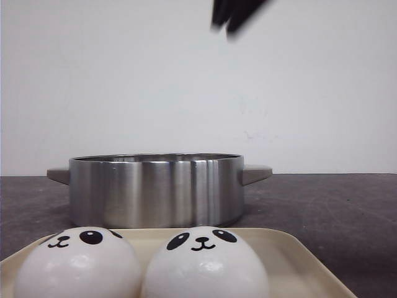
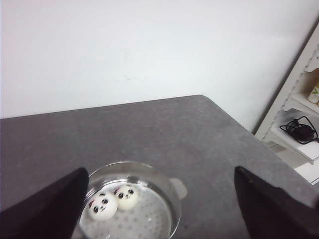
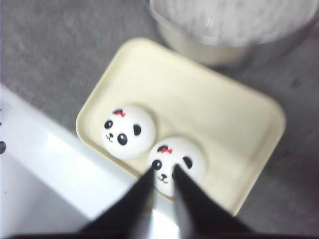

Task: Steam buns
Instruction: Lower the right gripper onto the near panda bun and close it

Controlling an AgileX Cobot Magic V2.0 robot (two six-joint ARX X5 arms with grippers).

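Two panda-faced buns (image 1: 77, 264) (image 1: 205, 264) sit side by side on a cream tray (image 1: 291, 261) in front of a steel pot (image 1: 155, 189). Two more buns (image 2: 102, 205) (image 2: 127, 195) lie inside the pot (image 2: 172, 199) on its perforated steamer plate. My left gripper (image 2: 159, 211) is wide open and empty, high above the pot. My right gripper (image 3: 163, 174) hangs above the tray (image 3: 224, 119), its fingers nearly together and empty, over the right-hand bun (image 3: 184, 159); the other bun (image 3: 127, 130) lies beside it. It shows blurred at the top of the front view (image 1: 226, 22).
The pot has side handles (image 1: 255, 174) and stands on a dark grey table (image 1: 329, 205). A white ledge (image 3: 45, 174) borders the tray on the near side. A white shelf unit (image 2: 299, 119) with a cable stands beyond the table's corner.
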